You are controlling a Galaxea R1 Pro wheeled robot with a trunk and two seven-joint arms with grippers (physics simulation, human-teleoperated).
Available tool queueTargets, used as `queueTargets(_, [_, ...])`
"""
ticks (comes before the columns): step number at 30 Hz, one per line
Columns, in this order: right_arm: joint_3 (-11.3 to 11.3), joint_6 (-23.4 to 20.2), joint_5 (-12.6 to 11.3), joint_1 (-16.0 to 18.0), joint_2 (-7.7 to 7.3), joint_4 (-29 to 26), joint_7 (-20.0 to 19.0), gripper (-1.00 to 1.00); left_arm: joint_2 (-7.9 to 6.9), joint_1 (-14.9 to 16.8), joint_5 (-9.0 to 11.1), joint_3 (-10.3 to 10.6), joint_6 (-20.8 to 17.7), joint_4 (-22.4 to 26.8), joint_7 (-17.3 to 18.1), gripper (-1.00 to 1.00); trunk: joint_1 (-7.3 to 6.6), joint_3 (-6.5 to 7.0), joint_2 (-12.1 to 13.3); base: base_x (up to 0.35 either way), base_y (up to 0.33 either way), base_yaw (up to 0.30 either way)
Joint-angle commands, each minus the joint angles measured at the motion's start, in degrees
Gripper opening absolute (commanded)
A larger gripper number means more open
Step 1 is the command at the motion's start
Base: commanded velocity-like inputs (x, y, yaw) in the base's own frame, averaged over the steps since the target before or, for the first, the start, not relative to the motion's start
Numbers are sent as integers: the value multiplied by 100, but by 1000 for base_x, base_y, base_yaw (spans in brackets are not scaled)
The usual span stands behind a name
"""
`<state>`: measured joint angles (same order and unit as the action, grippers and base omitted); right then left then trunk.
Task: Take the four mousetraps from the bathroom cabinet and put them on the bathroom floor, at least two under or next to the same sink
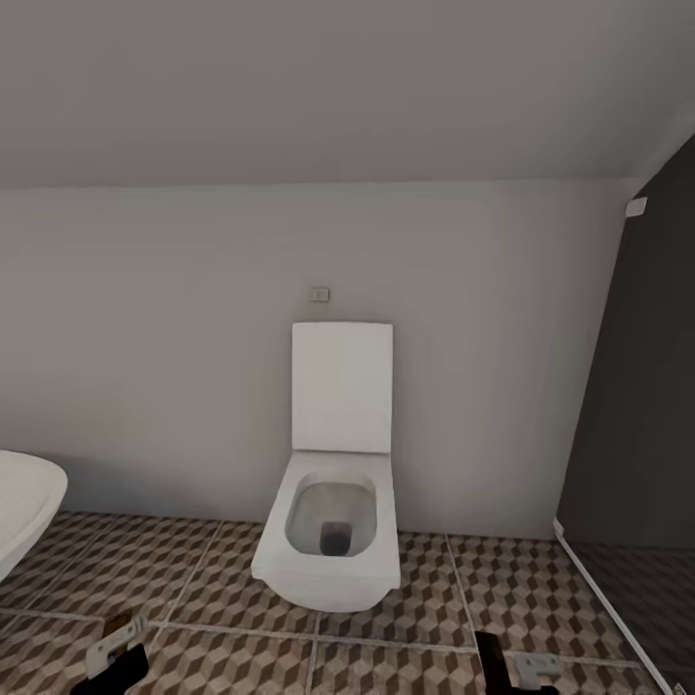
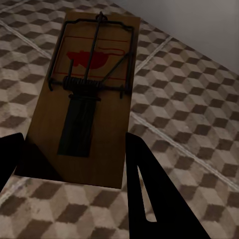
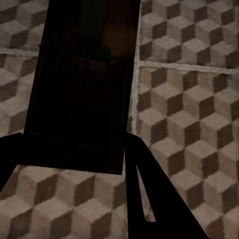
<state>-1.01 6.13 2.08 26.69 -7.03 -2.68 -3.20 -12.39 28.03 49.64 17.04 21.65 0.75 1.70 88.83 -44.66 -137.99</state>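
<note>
In the left wrist view a tan mousetrap (image 2: 84, 94) with dark wire and a red mark sits between the dark fingers of my left gripper (image 2: 74, 169), which is shut on its near end. It hangs above the cube-patterned bathroom floor (image 2: 189, 99). A second mousetrap (image 3: 84, 84), deep in shadow and almost black, is held the same way by my right gripper (image 3: 74, 164), above the floor (image 3: 189, 124). The head view catches my left gripper (image 1: 116, 661) and right gripper (image 1: 512, 668) at its lower edge. The cabinet is out of view.
A white toilet (image 1: 333, 521) with its lid up stands against the grey wall straight ahead. A white sink juts in at the left. A dark glass panel (image 1: 637, 405) with a pale floor rail closes off the right side.
</note>
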Motion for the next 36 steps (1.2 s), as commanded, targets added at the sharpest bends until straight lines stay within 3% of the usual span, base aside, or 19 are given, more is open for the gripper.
queueTargets(1, [-13, 42, 11, 4, 1, 7, 12, -100, 0, 3, 31, 48, 14, -1, -8, -100, 21, -25, -44, 0, 0, 0])
queueTargets(13, [-18, 130, 19, 5, -7, 8, 238, -100, 6, 6, -21, 62, 23, 13, 3, -100, 285, -240, -525, 0, 0, 0])
queueTargets(36, [-13, 125, 28, 3, 0, 4, 235, -100, 37, 5, -14, 62, 21, 13, -21, -100, 287, -262, -527, 0, 0, 0])
